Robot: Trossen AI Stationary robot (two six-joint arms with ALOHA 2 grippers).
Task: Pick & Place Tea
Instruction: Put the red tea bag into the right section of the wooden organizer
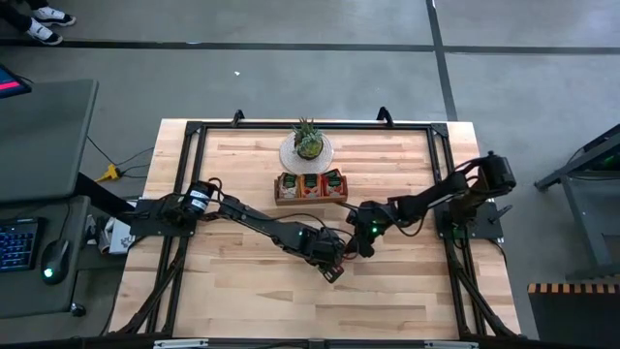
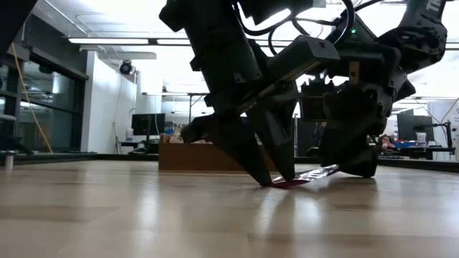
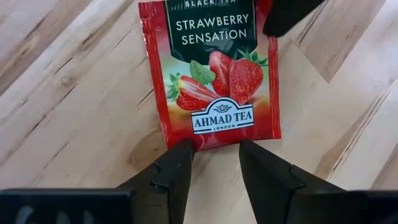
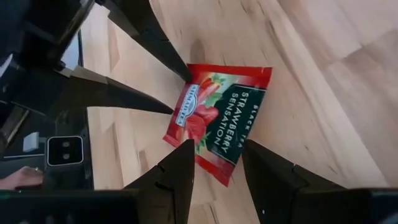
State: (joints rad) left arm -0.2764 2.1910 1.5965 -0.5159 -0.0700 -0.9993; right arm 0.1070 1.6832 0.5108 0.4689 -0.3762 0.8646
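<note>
One tea sachet [image 3: 211, 74], red with strawberries and a dark green label, lies on the wooden table between both grippers. My left gripper [image 3: 214, 149] is open and slants down at the sachet's logo edge. My right gripper [image 4: 217, 152] is open and stands astride the sachet's opposite corner [image 4: 225, 177]. In the low view the sachet [image 2: 301, 179] rests on its logo end and its other end rises toward my right gripper [image 2: 351, 161]. More sachets [image 1: 310, 182] stand in the wooden tray [image 1: 278, 189]. My left gripper's two spread fingertips [image 3: 183, 149] stand on the sachet's logo edge [image 3: 214, 138], slanting down from above. That end lies flat on the table. My right gripper has one finger [image 3: 286, 15] over the sachet's label-end corner. Whether it touches the raised end cannot be told.
A small potted plant [image 1: 307, 143] on a round mat stands behind the tray at the table's far middle. A black frame [image 1: 194, 131] runs along the table's edges. Bare wood lies to the near side of both grippers.
</note>
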